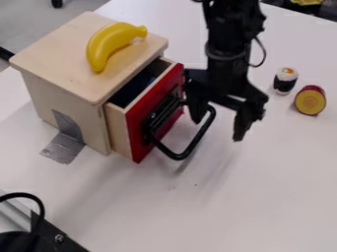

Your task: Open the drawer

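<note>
We see the drawer (pixel 137 123) partly open, standing out from the wooden cabinet (pixel 62 93), its red front facing the black gripper (pixel 218 128). The gripper hangs just beside that front with its fingers spread apart, one of them at the black handle (pixel 178 157). On the cabinet's top we find a yellow banana (pixel 104 43); all this sits on the white table (pixel 263 197).

Pretty sure this was a robotics lab, tbh. A black robot arm (pixel 227 47) hung over a plain white table (pixel 263 197), a little wooden cabinet (pixel 56 47) on the left was stuck down with silver tape (pixel 64 143), a toy-looking banana (pixel 107 41) sat on top, and some black bolted hardware (pixel 58 238) poked in at the near left.
</note>
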Tool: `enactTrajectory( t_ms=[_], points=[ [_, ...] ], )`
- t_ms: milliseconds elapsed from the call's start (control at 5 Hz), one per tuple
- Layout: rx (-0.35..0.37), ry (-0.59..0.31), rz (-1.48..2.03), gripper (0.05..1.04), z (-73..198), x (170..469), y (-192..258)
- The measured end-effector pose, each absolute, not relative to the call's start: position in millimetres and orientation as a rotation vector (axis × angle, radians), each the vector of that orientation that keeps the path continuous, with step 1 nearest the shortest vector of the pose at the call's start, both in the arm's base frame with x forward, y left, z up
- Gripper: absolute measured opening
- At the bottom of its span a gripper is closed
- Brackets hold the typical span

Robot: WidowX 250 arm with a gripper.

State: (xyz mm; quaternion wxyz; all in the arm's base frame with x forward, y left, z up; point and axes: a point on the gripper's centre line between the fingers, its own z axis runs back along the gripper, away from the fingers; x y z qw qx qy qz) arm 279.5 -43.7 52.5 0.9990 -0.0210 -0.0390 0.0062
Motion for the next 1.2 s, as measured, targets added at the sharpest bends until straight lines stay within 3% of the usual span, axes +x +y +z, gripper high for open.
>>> enactTrajectory(
  t_ms=[400,800,1200],
  points=[
    [-0.002,-0.067,0.038,0.999,36,272,-41],
    [0.051,0.014,0.052,0.953,15,270,-39],
    [0.070,0.014,0.059,0.381,14,269,-40]
  ],
)
